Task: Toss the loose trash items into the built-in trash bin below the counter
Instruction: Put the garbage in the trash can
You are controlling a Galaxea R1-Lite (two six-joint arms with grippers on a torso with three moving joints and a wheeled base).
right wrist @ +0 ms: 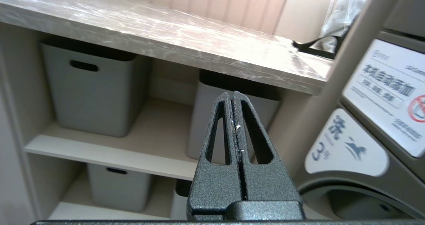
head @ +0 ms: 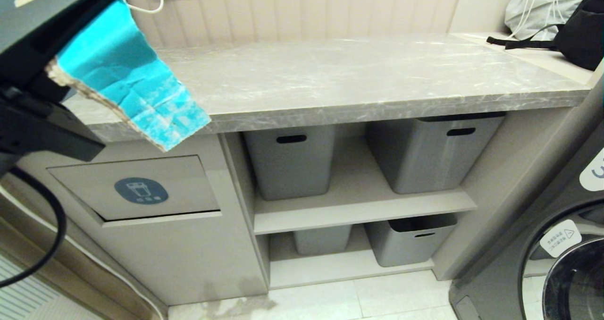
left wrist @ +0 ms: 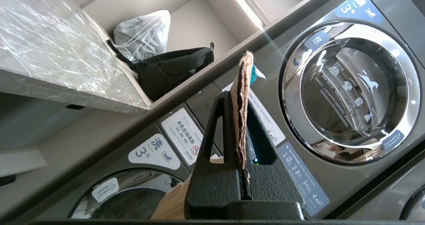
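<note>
My left gripper [head: 52, 46] is raised at the far left, above the counter's [head: 358, 79] front corner, shut on a torn cardboard scrap with a turquoise face [head: 127, 84]. In the left wrist view the scrap [left wrist: 242, 95] stands edge-on, pinched between the black fingers [left wrist: 219, 132]. Below it, the beige cabinet holds the built-in trash bin's flap [head: 165, 202] with its round blue sticker [head: 141, 190]; the flap looks closed. No other scraps show on the counter. My right gripper [right wrist: 233, 99] is shut on nothing, low in front of the shelves, out of the head view.
Grey plastic bins with slot handles [head: 292, 162] [head: 432, 152] sit on the shelves right of the cabinet, smaller ones below. A washing machine [head: 561, 244] stands at the right. A black bag [head: 578, 29] and a grey sack lie beyond the counter's right end. A wall socket and white cable are behind.
</note>
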